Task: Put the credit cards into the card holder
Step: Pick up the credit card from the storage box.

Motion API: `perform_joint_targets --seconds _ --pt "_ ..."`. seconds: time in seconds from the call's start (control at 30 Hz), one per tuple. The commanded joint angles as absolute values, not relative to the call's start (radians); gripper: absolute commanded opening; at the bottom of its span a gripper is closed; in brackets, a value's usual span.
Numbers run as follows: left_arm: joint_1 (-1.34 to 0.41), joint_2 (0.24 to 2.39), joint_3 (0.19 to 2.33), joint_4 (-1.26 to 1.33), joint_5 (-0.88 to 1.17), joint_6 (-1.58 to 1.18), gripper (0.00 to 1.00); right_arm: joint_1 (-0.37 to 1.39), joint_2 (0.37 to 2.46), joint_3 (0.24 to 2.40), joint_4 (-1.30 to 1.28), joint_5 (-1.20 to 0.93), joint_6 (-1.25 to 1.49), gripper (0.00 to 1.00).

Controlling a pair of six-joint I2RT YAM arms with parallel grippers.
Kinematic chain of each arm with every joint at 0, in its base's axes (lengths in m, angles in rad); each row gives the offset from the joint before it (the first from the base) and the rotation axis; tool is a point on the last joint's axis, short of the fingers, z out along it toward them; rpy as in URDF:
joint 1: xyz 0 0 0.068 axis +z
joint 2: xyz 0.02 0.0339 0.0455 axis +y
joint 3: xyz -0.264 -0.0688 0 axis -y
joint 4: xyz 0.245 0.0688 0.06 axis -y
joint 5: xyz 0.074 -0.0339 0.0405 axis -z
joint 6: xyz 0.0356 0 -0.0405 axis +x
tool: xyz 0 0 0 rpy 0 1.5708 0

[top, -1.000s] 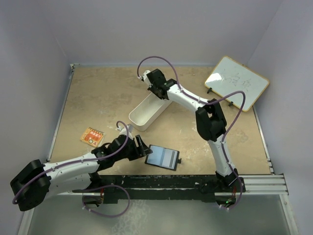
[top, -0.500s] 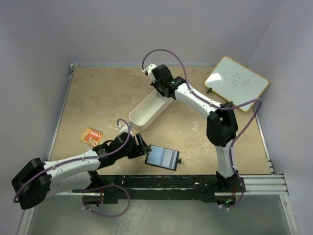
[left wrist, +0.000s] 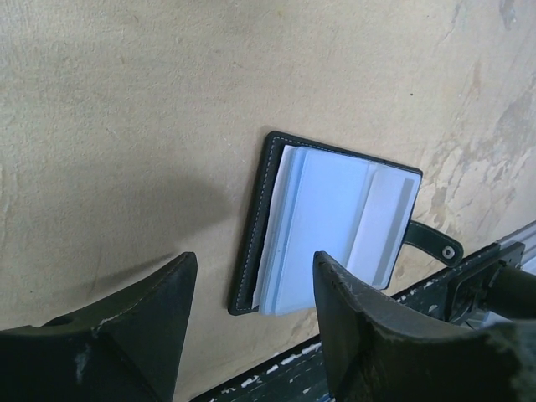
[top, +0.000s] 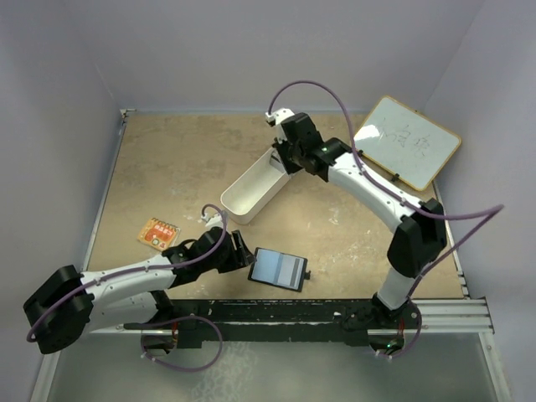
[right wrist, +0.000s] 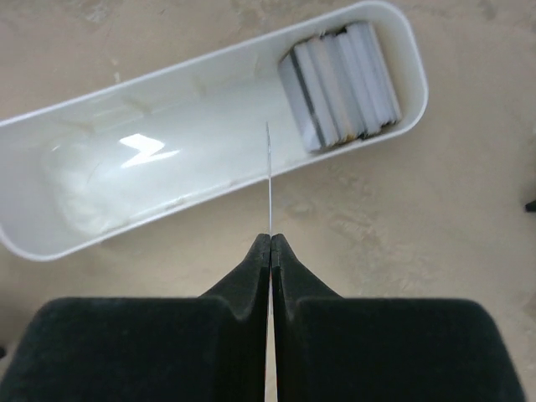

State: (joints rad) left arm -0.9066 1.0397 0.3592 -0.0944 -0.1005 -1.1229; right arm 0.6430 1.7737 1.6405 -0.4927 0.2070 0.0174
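The credit cards (right wrist: pixel 339 84) stand as a small stack on edge in the far end of a long white tray (right wrist: pixel 100 184). My right gripper (right wrist: pixel 270 239) is shut on one thin card (right wrist: pixel 270 176), seen edge-on, and holds it above the tray's near rim. In the top view that gripper (top: pixel 283 155) hovers at the tray's far end (top: pixel 251 188). The black card holder (left wrist: pixel 335 222) lies open with its blue-grey inside up and its snap tab to the right. My left gripper (left wrist: pixel 255 260) is open and empty just beside its left edge; both also show in the top view (top: pixel 279 269).
A small orange packet (top: pixel 158 233) lies at the left. A whiteboard (top: pixel 405 141) leans at the back right corner. A black rail (top: pixel 318 311) runs along the table's near edge, right in front of the card holder.
My right arm has swung its elbow out to the right, and its gripper has shifted right over the tray's far end. The left arm has barely moved.
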Motion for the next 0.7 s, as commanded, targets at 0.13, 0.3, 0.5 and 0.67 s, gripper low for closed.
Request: perform_joint_targets --seconds 0.13,0.3,0.5,0.67 --pt "-0.912 1.082 0.391 -0.039 -0.079 -1.09 0.53 0.658 1.495 1.337 -0.468 0.003 0.281 0.0" --pt "-0.913 1.102 0.381 0.0 -0.063 -1.106 0.5 0.667 1.336 1.148 -0.442 -0.064 0.403 0.0" --pt "-0.914 1.135 0.373 0.021 -0.047 -1.117 0.43 0.689 1.193 0.927 -0.375 -0.144 0.578 0.0" --pt "-0.918 1.146 0.361 0.032 -0.048 -1.137 0.39 0.703 1.123 0.728 -0.254 -0.222 0.73 0.0"
